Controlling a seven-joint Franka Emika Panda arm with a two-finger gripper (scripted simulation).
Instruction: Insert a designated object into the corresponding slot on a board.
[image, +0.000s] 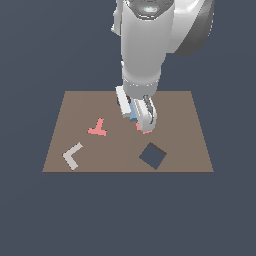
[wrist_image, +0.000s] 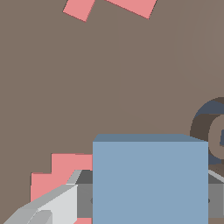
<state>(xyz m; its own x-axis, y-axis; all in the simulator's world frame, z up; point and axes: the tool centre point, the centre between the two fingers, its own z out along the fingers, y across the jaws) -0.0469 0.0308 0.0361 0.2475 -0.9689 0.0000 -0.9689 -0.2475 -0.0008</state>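
The light-blue square block (image: 133, 113) sits between the fingers of my gripper (image: 135, 118) over the middle of the brown board (image: 185, 130). The gripper is shut on it. In the wrist view the block (wrist_image: 150, 177) fills the space between both fingers (wrist_image: 52, 205), which press its sides. The dark navy diamond-shaped slot (image: 153, 155) lies open nearer the board's front edge, to the exterior view's right of the gripper and apart from it. The slot is out of the wrist view. I cannot tell whether the block rests on the board or is lifted.
A blocky pink piece lies right under the gripper, and it also shows in the wrist view (wrist_image: 57, 175). A pink T-shaped piece (image: 98, 128) and a white L-shaped piece (image: 73, 155) lie toward the exterior view's left. A small dark spiral mark (wrist_image: 209, 131) is beside the block.
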